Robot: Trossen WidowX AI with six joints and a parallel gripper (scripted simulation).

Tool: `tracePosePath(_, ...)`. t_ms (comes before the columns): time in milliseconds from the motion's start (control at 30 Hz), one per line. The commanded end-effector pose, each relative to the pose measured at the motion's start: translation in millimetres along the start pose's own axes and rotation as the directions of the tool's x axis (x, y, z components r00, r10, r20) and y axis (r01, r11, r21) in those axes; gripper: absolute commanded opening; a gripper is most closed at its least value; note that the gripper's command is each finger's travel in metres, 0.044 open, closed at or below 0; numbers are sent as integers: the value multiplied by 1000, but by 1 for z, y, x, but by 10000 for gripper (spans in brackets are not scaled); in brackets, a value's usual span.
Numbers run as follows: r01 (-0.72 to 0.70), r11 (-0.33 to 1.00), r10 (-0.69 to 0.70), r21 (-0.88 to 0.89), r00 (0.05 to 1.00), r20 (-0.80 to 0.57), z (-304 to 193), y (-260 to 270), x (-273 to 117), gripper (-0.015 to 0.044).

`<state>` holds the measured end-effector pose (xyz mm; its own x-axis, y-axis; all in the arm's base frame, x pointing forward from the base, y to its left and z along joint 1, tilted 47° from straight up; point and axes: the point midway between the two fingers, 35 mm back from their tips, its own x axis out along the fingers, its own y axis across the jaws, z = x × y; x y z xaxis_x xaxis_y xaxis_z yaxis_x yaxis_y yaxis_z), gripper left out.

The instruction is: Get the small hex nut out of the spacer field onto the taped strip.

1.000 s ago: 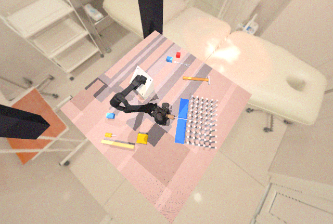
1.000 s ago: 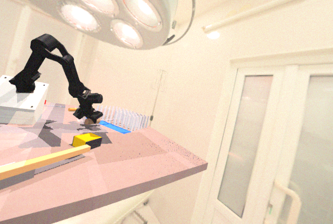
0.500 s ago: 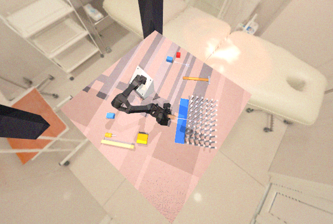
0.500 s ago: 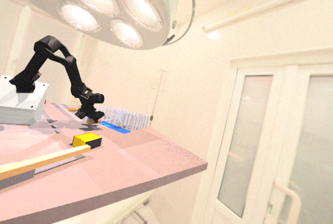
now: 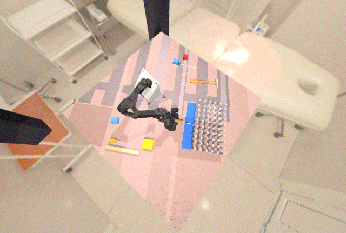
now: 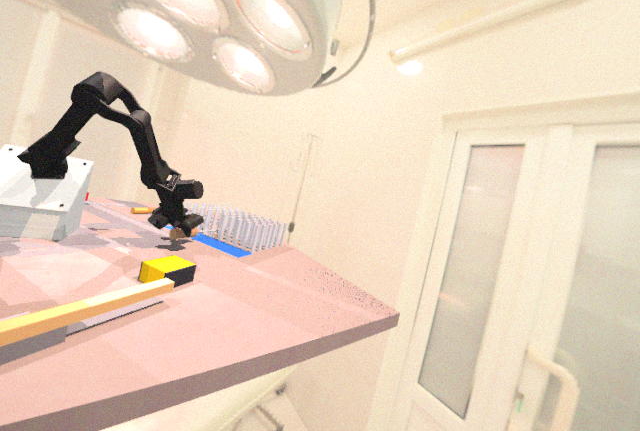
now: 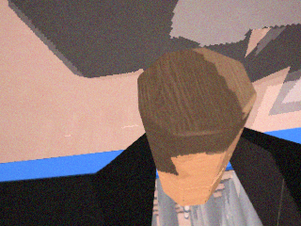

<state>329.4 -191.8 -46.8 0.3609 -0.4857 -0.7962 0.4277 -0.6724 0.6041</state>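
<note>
My gripper (image 5: 177,121) (image 6: 184,231) (image 7: 186,136) is shut on the wooden handle (image 5: 179,121) (image 7: 190,99) of a thin-rod tool. It is low, on the arm's side of the blue taped strip (image 5: 187,138) (image 6: 222,246) (image 7: 47,169). The tool's thin metal rod (image 5: 190,122) crosses over the strip, and its far end reaches in among the first rows of standing metal spacers (image 5: 224,135) (image 6: 242,230). The spacers look upright; whether the rod touches any cannot be told. The rod's tip and the hex nut cannot be made out in any view.
A hammer (image 5: 203,81) lies beyond the field's upper side. A yellow block (image 5: 147,144) (image 6: 168,265), a long wooden bar (image 5: 121,150) (image 6: 87,310), a small orange-handled tool (image 5: 112,140) and a blue block (image 5: 114,120) are on the arm's near side. A red block (image 5: 185,57) is at the back.
</note>
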Motion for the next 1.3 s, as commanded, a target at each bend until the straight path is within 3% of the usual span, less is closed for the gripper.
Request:
tracePosePath(0,-5,1000,5,3,1000,-6,-5,2,1,0)
tracePosePath(1267,-6,1000,6,3,1000,-8,-29,2,16,0)
